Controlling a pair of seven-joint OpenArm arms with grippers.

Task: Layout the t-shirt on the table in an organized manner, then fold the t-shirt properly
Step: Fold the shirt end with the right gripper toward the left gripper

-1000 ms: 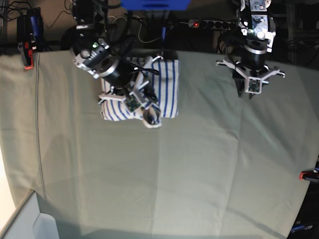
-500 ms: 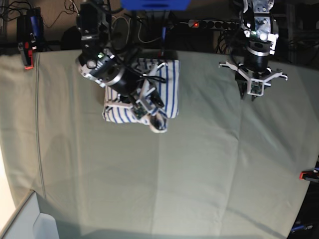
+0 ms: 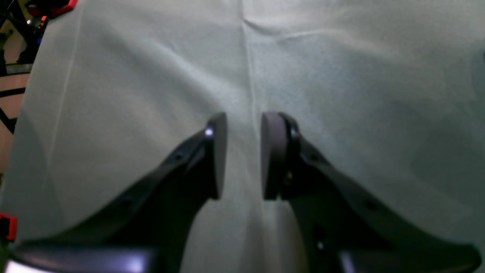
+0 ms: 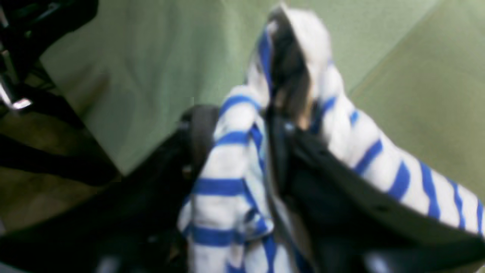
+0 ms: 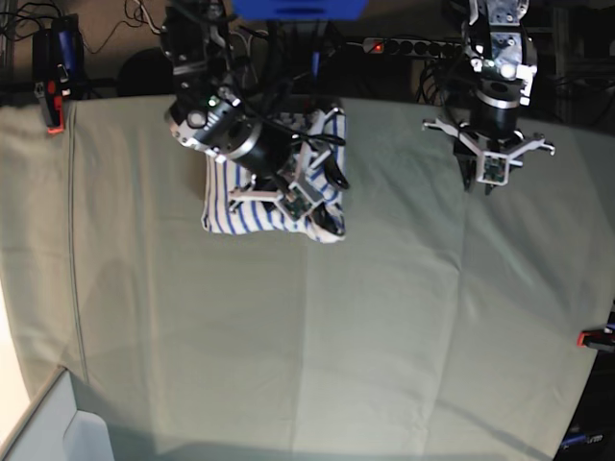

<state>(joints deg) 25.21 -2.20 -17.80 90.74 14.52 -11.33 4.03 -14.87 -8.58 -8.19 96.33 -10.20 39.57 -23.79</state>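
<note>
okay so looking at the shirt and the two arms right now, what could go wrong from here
1. In the right wrist view, striped fabric of the t-shirt lies between the jaws of the right gripper and drapes over one finger. If the arm pulls away, the cloth may snag and drag the fold open.
2. The t-shirt sits near the table's far edge, so a tug could shift it toward the edge.
3. The left gripper hangs over bare cloth, holding nothing, too far off to pin the shirt.
</note>
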